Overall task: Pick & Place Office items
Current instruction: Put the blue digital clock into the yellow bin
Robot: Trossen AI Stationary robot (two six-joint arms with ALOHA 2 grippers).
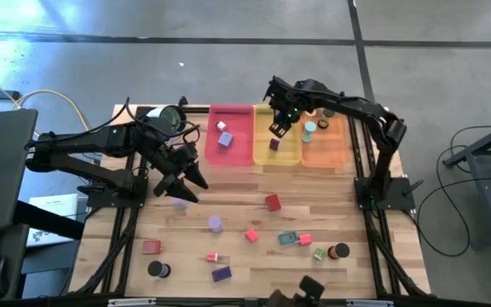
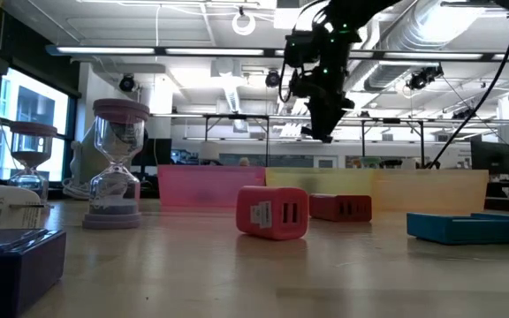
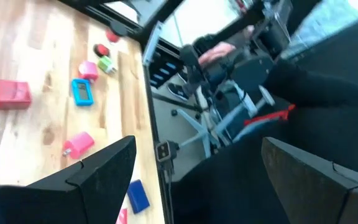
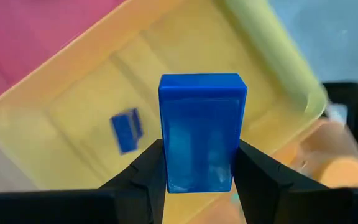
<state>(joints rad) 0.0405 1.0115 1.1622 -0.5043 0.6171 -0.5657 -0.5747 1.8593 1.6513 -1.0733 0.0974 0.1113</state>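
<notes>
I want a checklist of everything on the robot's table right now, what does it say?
Surface: wooden table, mostly bare.
Job's things: small pieces scattered near the front, such as a red block; a blue block held over the yellow tray; a few pieces already in the trays.
Clutter: hourglass on the table.
Grippers: right tool shut on the blue block; left tool open, high over the table's left side.
Cables: yellow cable on the floor at left.
Surroundings: workshop, a person seen.
</notes>
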